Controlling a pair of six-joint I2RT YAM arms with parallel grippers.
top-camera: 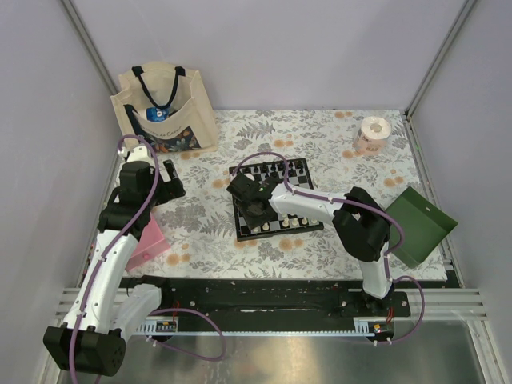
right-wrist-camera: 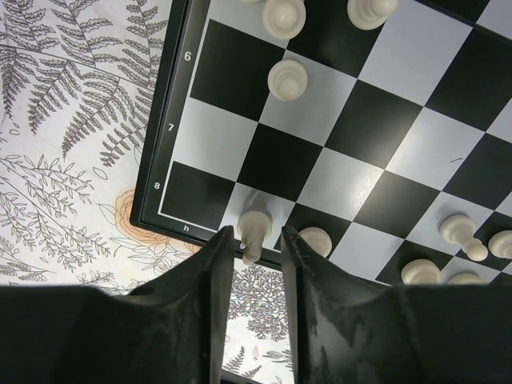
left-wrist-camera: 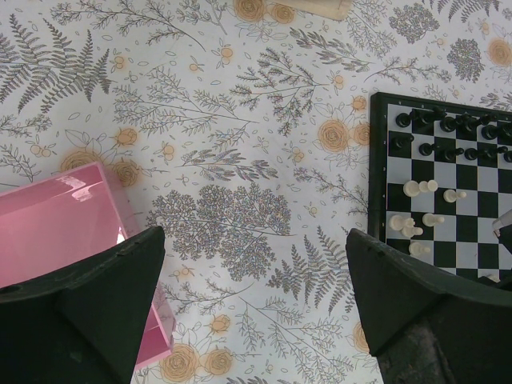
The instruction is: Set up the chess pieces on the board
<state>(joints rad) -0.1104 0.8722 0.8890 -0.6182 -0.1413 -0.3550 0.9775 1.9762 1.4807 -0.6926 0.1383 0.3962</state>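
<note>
At the board's [right-wrist-camera: 164, 128] near-left corner, the right tool [right-wrist-camera: 257, 238] straddles a cream piece [right-wrist-camera: 254, 222] standing on the white edge square beside the corner, jaws slightly apart with a thin gap on each side. The left tool [left-wrist-camera: 254, 236] hangs wide open above the flowered tabletop [left-wrist-camera: 240, 144], beside a pink box [left-wrist-camera: 56, 216].

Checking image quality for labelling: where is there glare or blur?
Right wrist: sheen on the board's pale squares, pincer fingers dark and soft. Left wrist: glare on the pink box. Top external: even light, chess pieces tiny.
</note>
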